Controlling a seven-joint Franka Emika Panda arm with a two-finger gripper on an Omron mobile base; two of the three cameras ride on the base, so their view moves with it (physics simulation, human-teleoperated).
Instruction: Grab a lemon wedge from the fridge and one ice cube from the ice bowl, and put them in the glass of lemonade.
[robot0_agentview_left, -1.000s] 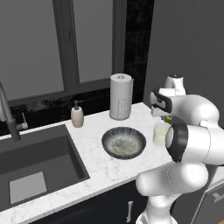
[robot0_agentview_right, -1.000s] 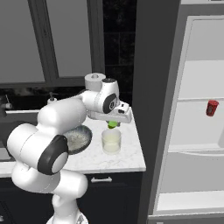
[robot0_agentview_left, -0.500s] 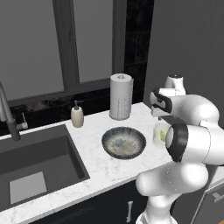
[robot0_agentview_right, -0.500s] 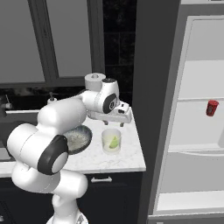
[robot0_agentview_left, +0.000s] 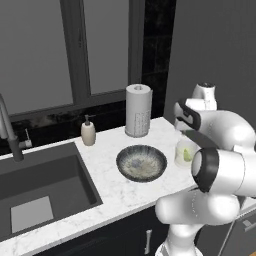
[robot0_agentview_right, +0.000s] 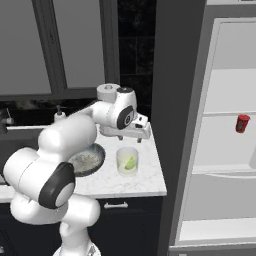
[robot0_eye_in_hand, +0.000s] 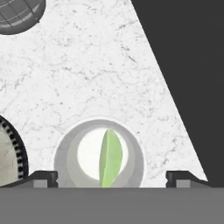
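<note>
The glass of lemonade (robot0_agentview_right: 127, 161) stands on the white marble counter, right of the ice bowl (robot0_agentview_left: 121, 161). The yellow-green lemon wedge (robot0_eye_in_hand: 109, 158) lies inside the glass, also visible as the wedge (robot0_agentview_right: 130, 163) through its wall. My gripper (robot0_agentview_right: 131, 139) hovers just above the glass, open, with nothing between its fingertips (robot0_eye_in_hand: 43, 177). In the hand view the glass (robot0_eye_in_hand: 65, 153) sits directly below the gripper (robot0_eye_in_hand: 111, 177). The fridge (robot0_agentview_right: 225, 150) stands open at the right, showing its pale shelves. No ice cube can be made out in the bowl.
A paper-towel roll (robot0_agentview_left: 138, 110) and a beige soap bottle (robot0_agentview_left: 88, 132) stand at the back of the counter. The dark sink (robot0_agentview_left: 40, 190) and faucet (robot0_agentview_left: 10, 135) lie to the left. A small red object (robot0_agentview_right: 242, 123) sits on a fridge shelf. The counter ends just right of the glass.
One second ago the lemon wedge was between my fingers above the glass. The fingers opened and the wedge dropped into the lemonade. The arm has hardly moved.
</note>
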